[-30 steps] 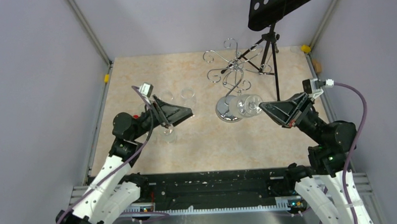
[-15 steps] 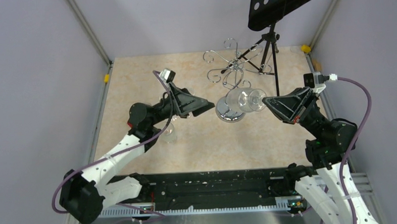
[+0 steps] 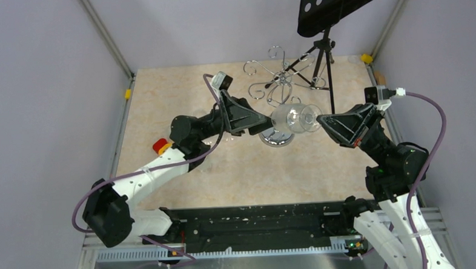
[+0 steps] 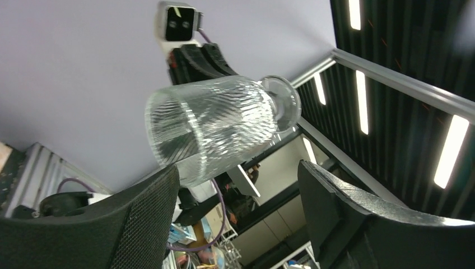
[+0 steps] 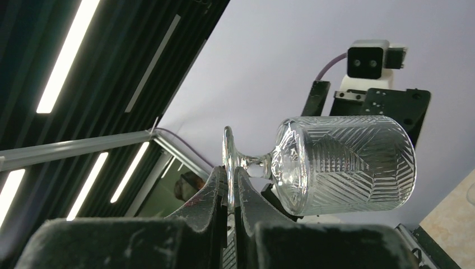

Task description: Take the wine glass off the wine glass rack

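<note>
The wine glass (image 3: 294, 118) is clear cut glass, lying sideways in the air in front of the wine glass rack (image 3: 278, 78), above its round chrome base (image 3: 273, 139). My right gripper (image 3: 320, 120) is shut on the glass's foot (image 5: 228, 159), with the bowl (image 5: 347, 165) pointing away. My left gripper (image 3: 266, 122) is open at the bowl's rim end. In the left wrist view the glass (image 4: 218, 126) hangs just beyond the open left gripper (image 4: 238, 185), its rim close to the left finger (image 4: 140, 224); I cannot tell if they touch.
A black tripod music stand (image 3: 339, 6) stands at the back right, its legs (image 3: 320, 64) beside the rack. Grey walls close in the tan table (image 3: 161, 101) on three sides. Yellow clips (image 3: 127, 94) sit at the table's corners.
My left arm has swung right and reached out until its open gripper faces the glass's rim. My right gripper has raised the glass slightly and holds it sideways.
</note>
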{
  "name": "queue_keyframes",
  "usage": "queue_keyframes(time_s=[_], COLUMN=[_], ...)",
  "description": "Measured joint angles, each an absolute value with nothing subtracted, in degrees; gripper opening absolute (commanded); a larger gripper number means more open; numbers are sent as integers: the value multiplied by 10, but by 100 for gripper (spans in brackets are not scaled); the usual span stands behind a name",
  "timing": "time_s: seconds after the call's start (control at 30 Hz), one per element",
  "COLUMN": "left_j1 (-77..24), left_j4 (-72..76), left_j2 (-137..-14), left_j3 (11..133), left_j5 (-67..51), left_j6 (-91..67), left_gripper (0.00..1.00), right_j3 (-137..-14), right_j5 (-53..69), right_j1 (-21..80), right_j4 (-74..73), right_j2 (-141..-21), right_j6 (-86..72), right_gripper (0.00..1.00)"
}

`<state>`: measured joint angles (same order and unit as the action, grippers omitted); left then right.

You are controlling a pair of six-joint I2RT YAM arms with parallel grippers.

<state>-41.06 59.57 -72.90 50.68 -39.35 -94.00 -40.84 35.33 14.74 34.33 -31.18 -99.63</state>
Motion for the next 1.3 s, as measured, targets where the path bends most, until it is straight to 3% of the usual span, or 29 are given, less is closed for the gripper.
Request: queue_keyframes(time_s=[0.17, 0.5, 0.67, 0.8, 0.9, 0.93, 1.1, 1.3], left_j1=[-453, -481, -485, -487, -488, -488, -487, -489], left_j4=[610, 669, 708, 718, 720, 721, 712, 555], left_j2=[-750, -762, -765, -771, -776, -776, -773, -708], left_j3=[554, 559, 559, 559, 559, 559, 559, 556], left_j5=[-396, -390, -382, -381, -378, -378, -377, -389], left_j6=[-943, -952, -971, -976, -979, -978, -960, -832], left_gripper=[63, 47, 28, 2, 0, 0, 0, 0], right_j3=[-401, -336, -315, -307, -304, -304, -304, -314], right_j5=[347, 296, 282, 281, 276, 274, 263, 222], right_j1=[150, 156, 156, 156, 156, 156, 156, 156], right_j4=[352, 396, 406, 410, 414, 413, 396, 270], right_j2=[-309, -259, -258, -260, -260, -260, -257, -236], right_j6=[-1008, -1047, -1056, -1057, -1057, -1057, -1041, -958], right_gripper=[0, 0, 0, 0, 0, 2, 41, 59])
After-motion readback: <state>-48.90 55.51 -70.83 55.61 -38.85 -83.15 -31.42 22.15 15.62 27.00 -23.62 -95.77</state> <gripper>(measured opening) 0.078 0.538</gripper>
